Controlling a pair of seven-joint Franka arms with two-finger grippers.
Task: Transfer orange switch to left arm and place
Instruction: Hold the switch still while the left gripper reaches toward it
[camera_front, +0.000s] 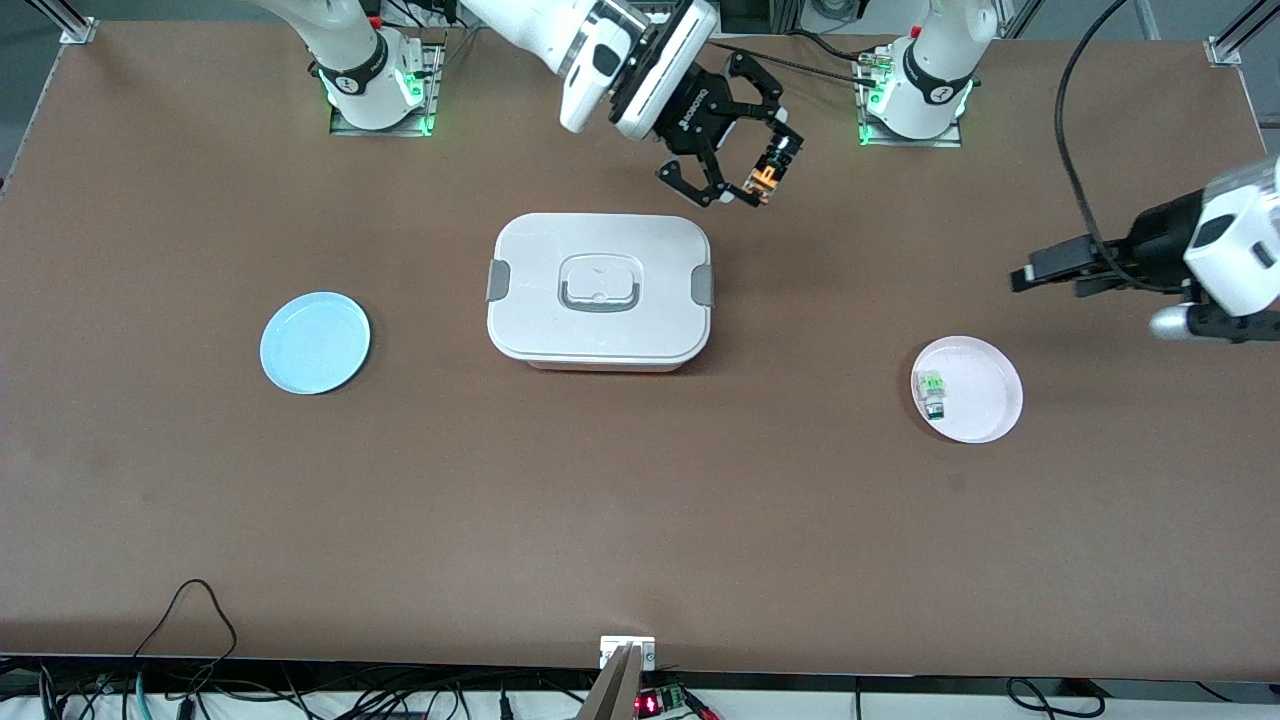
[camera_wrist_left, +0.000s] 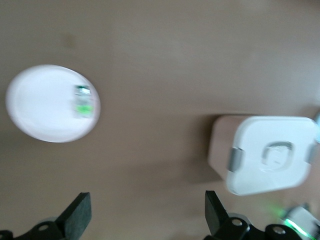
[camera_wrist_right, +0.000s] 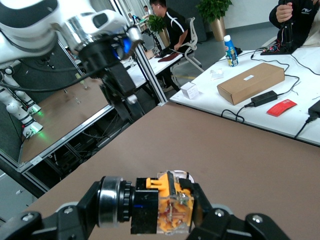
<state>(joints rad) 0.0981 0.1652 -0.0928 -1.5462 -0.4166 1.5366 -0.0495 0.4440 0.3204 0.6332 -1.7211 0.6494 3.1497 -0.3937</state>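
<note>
The orange switch (camera_front: 768, 176), black with an orange body, hangs in the air in my right gripper (camera_front: 762, 180), which is shut on it. Both are over the table between the box (camera_front: 600, 290) and the left arm's base. The right wrist view shows the orange switch (camera_wrist_right: 160, 205) clamped lengthwise between the right gripper's (camera_wrist_right: 150, 209) two fingers. My left gripper (camera_front: 1035, 272) is open and empty, up over the left arm's end of the table and pointing mostly down. In the left wrist view, the left gripper's (camera_wrist_left: 146, 212) fingertips stand wide apart over bare table.
The white lidded box (camera_wrist_left: 270, 152) stands mid-table. A pale pink plate (camera_front: 985, 400) at the left arm's end holds a green-and-white switch (camera_front: 932, 392). A blue plate (camera_front: 315, 342) lies at the right arm's end. The right wrist view shows the left arm's hand (camera_wrist_right: 112, 70) farther off.
</note>
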